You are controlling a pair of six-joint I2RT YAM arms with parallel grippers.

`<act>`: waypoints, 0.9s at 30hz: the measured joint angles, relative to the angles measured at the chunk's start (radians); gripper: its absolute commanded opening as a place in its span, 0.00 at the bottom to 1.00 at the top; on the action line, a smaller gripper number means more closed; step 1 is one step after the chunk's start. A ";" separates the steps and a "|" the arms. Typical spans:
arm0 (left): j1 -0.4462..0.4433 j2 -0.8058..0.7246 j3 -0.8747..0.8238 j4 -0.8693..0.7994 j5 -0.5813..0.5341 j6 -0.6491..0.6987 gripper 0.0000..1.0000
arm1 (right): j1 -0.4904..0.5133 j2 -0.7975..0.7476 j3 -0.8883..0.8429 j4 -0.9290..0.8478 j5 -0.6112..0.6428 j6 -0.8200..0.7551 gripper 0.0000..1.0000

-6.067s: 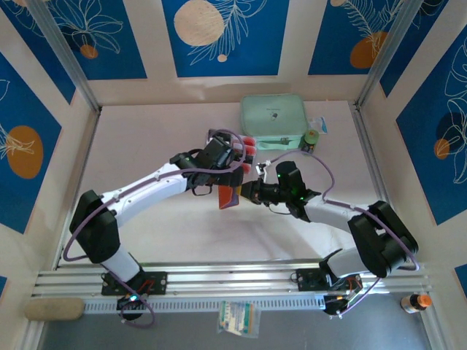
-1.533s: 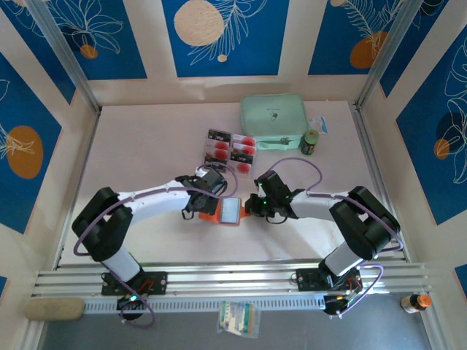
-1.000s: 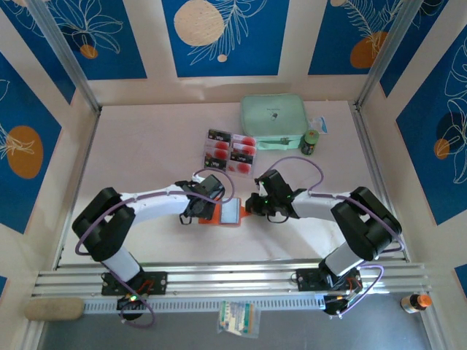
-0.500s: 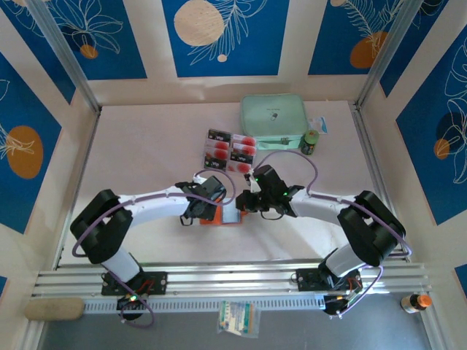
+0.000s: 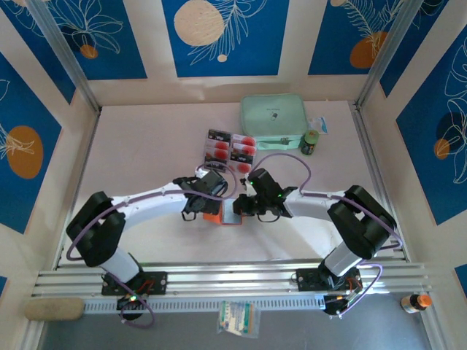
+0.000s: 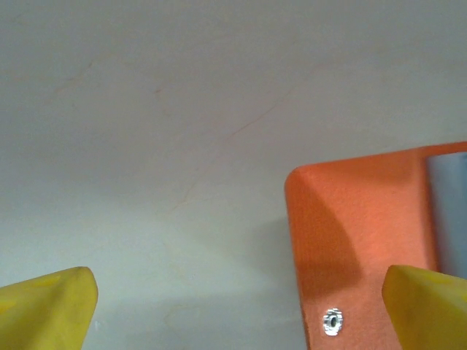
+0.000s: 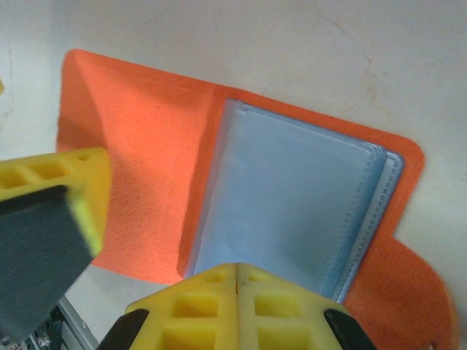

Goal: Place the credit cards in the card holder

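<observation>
Card holder judged pressed open by closed right gripper; left gripper, spread wide and empty, is needed next at credit cards, upper centre.

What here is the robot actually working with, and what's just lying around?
For the job:
- credit cards, laid out in a cluster
- orange card holder, lying open

Just lying about:
- mint-green case
- small green jar beside that case
- orange-topped bottle at the near right
</observation>
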 measured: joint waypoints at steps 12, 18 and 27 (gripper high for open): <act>0.000 -0.060 0.085 0.092 0.220 -0.104 1.00 | -0.001 0.000 -0.029 0.023 0.004 0.012 0.00; 0.000 -0.061 0.037 0.290 0.360 -0.241 1.00 | -0.007 0.000 -0.053 0.038 0.013 0.026 0.00; 0.000 -0.066 -0.150 0.503 0.412 -0.394 1.00 | -0.027 0.000 -0.081 0.053 0.015 0.034 0.00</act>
